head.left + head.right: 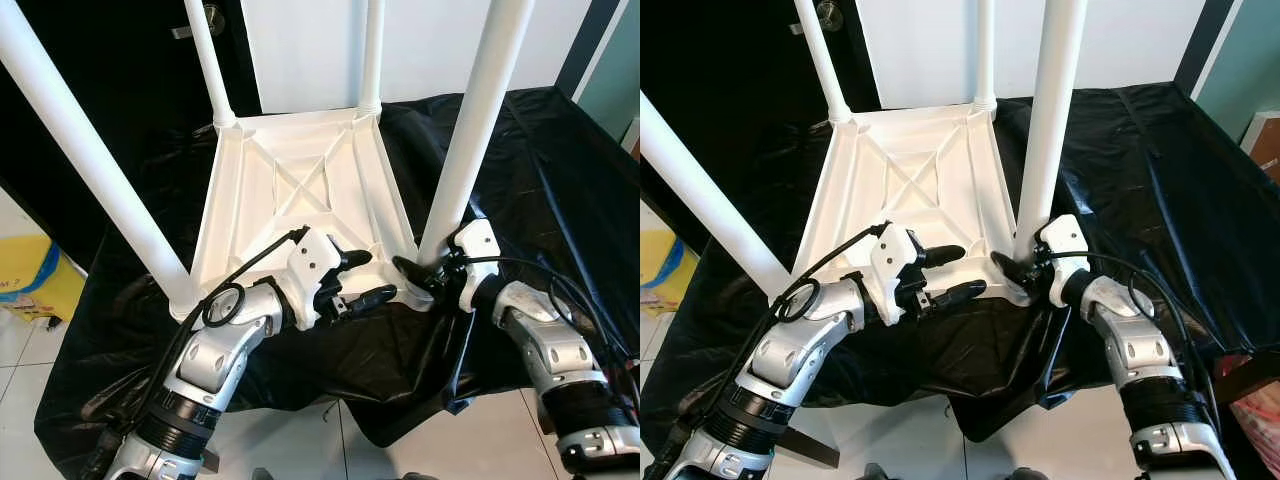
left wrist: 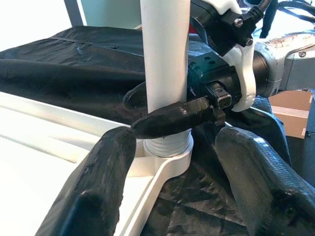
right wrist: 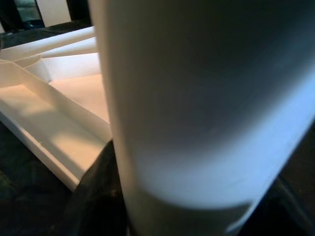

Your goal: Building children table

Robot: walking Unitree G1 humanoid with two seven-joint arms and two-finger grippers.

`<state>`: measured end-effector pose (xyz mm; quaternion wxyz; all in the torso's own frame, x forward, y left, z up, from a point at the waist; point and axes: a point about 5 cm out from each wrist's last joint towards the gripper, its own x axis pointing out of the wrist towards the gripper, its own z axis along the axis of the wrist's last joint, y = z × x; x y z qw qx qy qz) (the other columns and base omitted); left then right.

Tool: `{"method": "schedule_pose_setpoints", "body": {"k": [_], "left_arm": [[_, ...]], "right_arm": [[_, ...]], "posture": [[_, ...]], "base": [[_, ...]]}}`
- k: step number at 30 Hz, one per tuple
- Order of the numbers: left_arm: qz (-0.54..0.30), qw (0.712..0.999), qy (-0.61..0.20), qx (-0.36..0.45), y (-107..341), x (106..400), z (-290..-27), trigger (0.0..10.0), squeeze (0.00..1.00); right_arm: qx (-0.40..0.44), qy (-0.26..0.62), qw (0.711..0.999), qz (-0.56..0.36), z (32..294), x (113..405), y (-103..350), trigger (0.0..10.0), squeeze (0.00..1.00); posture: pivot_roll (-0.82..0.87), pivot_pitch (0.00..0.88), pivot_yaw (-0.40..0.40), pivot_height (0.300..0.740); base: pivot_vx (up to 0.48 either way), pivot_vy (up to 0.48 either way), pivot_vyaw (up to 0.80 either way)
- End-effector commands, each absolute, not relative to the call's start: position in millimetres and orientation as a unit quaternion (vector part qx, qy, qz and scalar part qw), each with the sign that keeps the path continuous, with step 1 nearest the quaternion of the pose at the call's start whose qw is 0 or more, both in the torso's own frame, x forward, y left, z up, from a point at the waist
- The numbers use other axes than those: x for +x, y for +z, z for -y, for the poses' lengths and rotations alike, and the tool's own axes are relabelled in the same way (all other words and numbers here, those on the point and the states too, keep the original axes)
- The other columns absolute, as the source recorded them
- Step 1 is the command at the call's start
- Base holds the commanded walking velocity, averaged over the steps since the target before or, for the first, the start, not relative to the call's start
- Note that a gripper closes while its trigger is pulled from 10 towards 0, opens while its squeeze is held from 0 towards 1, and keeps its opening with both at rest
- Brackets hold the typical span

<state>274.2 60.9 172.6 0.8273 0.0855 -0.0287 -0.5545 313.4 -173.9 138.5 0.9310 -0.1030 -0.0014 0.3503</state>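
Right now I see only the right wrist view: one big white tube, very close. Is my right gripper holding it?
Observer: Yes. The right gripper is closed around the bottom of the near right leg, just above its socket in the upturned table top.
Operator: Are the other legs in?
Observer: The other three legs stand in their corners.
Operator: And the left gripper?
Observer: The left gripper is open and points at that same leg's base.
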Motion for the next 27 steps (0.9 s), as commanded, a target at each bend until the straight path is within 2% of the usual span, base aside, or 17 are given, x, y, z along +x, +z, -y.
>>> {"method": "schedule_pose_setpoints", "body": {"k": [1, 10, 11, 12, 13, 27], "left_arm": [[0.030, 0.827, -0.555, 0.088, 175.1, 275.3, -62.4, 10.0, 0.00], [0.030, 0.826, -0.556, 0.087, 175.4, 275.2, -61.3, 10.0, 0.00], [0.030, 0.826, -0.557, 0.087, 175.5, 275.0, -61.1, 10.0, 0.00], [0.030, 0.826, -0.557, 0.087, 175.5, 275.0, -61.1, 10.0, 0.00], [0.030, 0.825, -0.557, 0.087, 175.3, 275.0, -60.9, 10.0, 0.00], [0.027, 0.825, -0.559, 0.080, 173.3, 272.4, -59.5, 10.0, 0.00]], "right_arm": [[-0.112, 0.368, 0.923, -0.019, 173.7, 311.3, 128.8, 0.0, 0.00], [-0.105, 0.369, 0.923, -0.027, 177.9, 306.1, 120.5, 0.0, 0.00], [-0.101, 0.365, 0.925, -0.027, 178.1, 305.4, 119.5, 0.9, 0.00], [-0.101, 0.365, 0.925, -0.027, 178.1, 305.4, 119.5, 0.9, 0.00], [-0.094, 0.353, 0.931, -0.027, 177.4, 304.4, 118.5, 10.0, 0.00], [-0.037, 0.245, 0.969, -0.007, 156.4, 294.9, 113.8, 10.0, 0.00]], "posture": [[-0.12, 0.033, 0.060, 0.740], [-0.13, 0.036, 0.065, 0.740], [-0.13, 0.037, 0.065, 0.740], [-0.13, 0.037, 0.065, 0.740], [-0.13, 0.038, 0.065, 0.740], [-0.13, 0.052, 0.061, 0.740]], "base": [[0.000, 0.000, 0.00], [0.000, 0.000, 0.00], [0.000, 0.000, 0.00], [0.000, 0.000, 0.00], [0.000, 0.000, 0.00], [0.000, 0.000, 0.00]]}}
